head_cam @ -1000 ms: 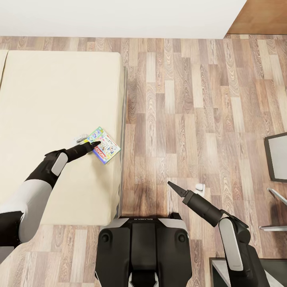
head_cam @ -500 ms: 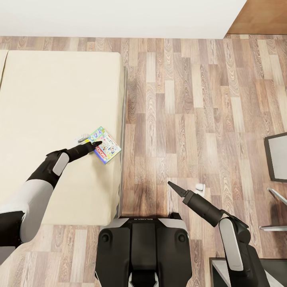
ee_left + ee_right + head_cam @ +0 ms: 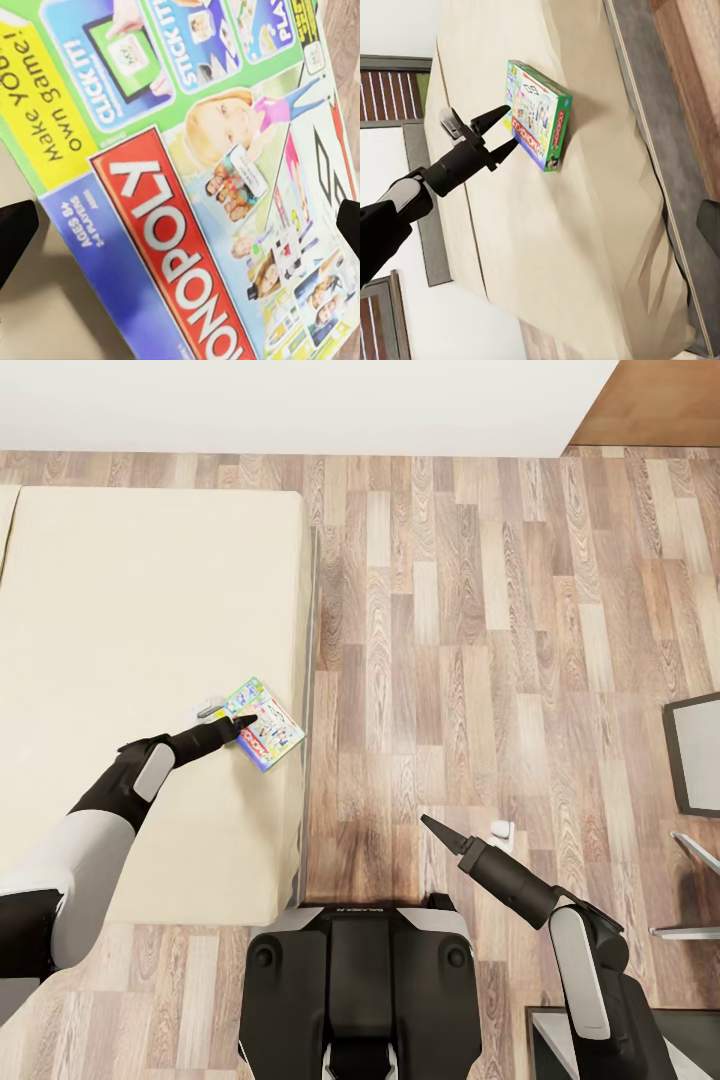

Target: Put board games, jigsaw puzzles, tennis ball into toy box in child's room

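Game box [image 3: 259, 725] is located near bed [image 3: 130, 660] edge. Left gripper [image 3: 502, 131] is spread wide at its near side, holding nothing. Jaws should be centred across the edge before closing.

The bed [image 3: 150, 620] wears a plain cream cloth cover, matt and smooth; the game [image 3: 262, 726] near its edge looks like printed card, its cover faintly glossy in the left wrist view [image 3: 202, 187]; the floor [image 3: 470, 630] is grained wood plank with a soft sheen; the left gripper [image 3: 243, 722] is matt black, plastic-looking.
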You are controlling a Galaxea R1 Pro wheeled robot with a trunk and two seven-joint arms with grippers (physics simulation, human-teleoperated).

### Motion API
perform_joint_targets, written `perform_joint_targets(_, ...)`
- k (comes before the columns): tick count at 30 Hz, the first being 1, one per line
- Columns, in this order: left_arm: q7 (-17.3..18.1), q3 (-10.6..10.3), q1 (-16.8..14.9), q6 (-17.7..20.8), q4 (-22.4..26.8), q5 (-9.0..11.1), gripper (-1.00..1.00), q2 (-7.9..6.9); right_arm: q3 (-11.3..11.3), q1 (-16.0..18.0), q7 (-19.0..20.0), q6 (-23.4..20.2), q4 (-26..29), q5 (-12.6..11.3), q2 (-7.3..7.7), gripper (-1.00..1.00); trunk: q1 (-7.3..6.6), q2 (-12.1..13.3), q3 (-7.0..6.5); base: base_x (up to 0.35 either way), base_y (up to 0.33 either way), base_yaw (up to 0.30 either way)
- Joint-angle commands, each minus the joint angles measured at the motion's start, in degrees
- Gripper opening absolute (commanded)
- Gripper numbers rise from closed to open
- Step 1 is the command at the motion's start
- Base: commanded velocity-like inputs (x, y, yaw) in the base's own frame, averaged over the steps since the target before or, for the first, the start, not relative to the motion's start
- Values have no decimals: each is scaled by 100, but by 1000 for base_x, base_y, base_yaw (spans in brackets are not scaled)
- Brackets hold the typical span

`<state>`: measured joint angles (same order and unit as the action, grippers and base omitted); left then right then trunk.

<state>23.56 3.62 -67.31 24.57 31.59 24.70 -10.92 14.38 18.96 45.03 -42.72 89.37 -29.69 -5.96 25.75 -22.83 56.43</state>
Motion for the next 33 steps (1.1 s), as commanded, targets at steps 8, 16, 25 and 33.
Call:
perform_joint_targets(8, 14, 19, -2, 48, -5, 35, 100, 2, 10, 3, 14, -34, 1, -10, -4, 100, 3, -9, 5, 0, 0, 0)
perform_joint_targets(16, 18, 12, -2, 42, -12, 36, 100, -18, 10, 3, 16, -34, 1, -9, -2, 100, 3, -9, 5, 0, 0, 0)
perform_joint_targets(25, 319, 8, -2, 45, -6, 43, 100, -60, 16, 3, 23, -39, 1, -10, -1, 100, 3, -9, 5, 0, 0, 0)
perform_joint_targets(33, 445, 11, -2, 44, 38, 43, 100, -116, 21, 3, 31, -43, 1, -10, -1, 100, 3, -9, 5, 0, 0, 0)
